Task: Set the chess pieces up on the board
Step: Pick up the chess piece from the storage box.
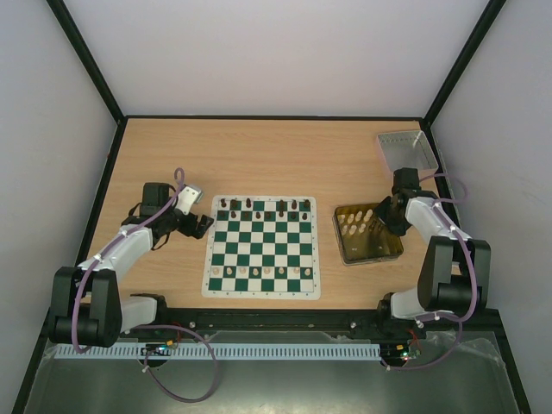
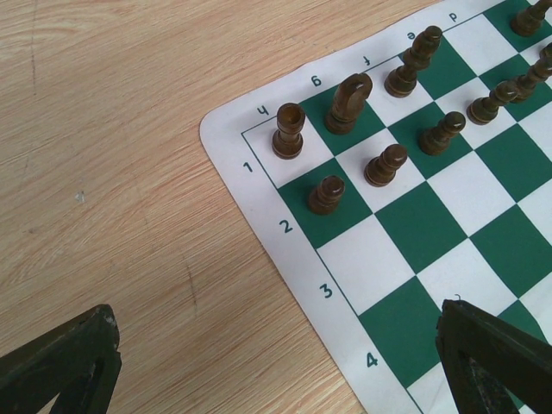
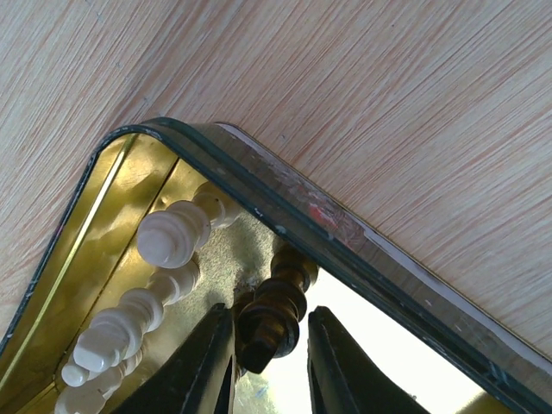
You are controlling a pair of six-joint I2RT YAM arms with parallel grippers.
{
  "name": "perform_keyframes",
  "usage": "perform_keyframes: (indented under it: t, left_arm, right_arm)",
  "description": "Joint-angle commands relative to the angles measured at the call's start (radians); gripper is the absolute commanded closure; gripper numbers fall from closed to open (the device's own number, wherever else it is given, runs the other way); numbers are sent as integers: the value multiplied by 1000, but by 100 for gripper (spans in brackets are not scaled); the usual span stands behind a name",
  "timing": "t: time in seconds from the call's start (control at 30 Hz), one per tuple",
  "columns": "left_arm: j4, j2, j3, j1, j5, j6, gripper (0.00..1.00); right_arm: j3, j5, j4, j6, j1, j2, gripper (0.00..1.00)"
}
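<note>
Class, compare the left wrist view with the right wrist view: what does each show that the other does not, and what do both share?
Left wrist only: a corner of the board with dark pieces standing on it, and the left end effector, wide open. Right wrist only: the gold tin holding cream pieces, and the right end effector part open around a dark piece inside it. Both: the wooden table and dark chessmen.

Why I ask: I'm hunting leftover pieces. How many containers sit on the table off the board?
2. A gold tin right of the board, with pieces inside, and a grey tray at the far right corner. None seems hidden.
</note>
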Motion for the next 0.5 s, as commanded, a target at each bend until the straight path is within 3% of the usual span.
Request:
perform_keyframes:
  t: [0.0,0.47]
  left_arm:
    - [3,7,-1,2,19,11,1]
    - [3,8,1,-7,8,9,1]
  right_arm:
    - [13,15,-7,1,-9,0,78]
    - [16,38,-48,-8,-9,-41,81]
